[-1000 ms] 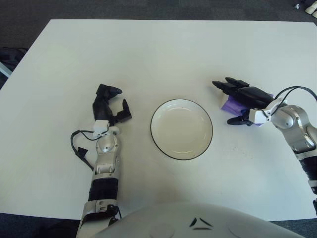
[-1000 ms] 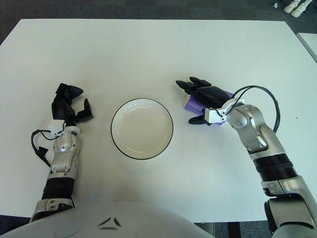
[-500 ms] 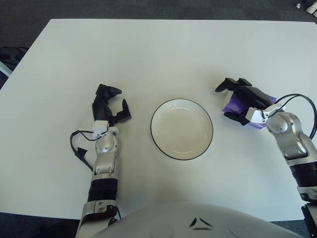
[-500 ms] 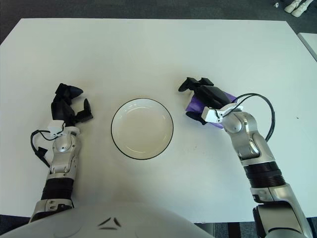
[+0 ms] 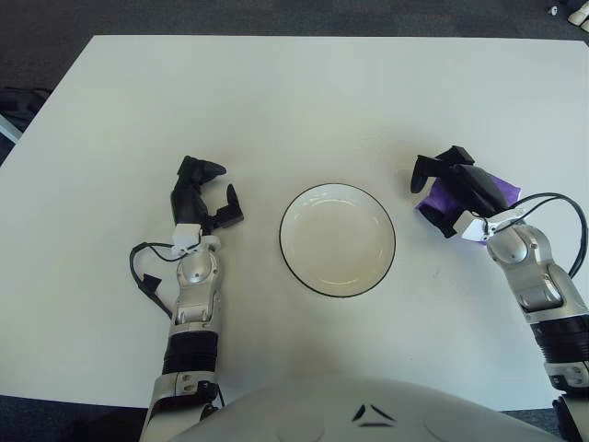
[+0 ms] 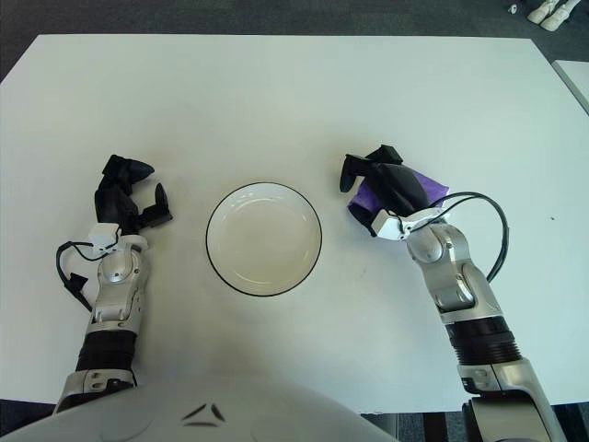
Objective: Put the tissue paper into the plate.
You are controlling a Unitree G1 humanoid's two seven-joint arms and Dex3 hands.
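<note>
Between the right robot hand (image 6: 379, 191), which covers the purple tissue paper (image 6: 416, 191), and the plate (image 6: 264, 238) lies a strip of bare white tabletop (image 6: 276, 101), and nothing stands in this strip. The plate is shallow with a low dark rim, and its inside is bare. The left robot hand (image 6: 129, 195) shows to the left of the plate, well apart from it, and does not block the way between plate and tissue.

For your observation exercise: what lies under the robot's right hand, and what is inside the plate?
Under the right hand lies the purple tissue paper, its fingers curled around it; the part beneath the hand is hidden. The plate holds nothing. The left hand shows left of the plate.
</note>
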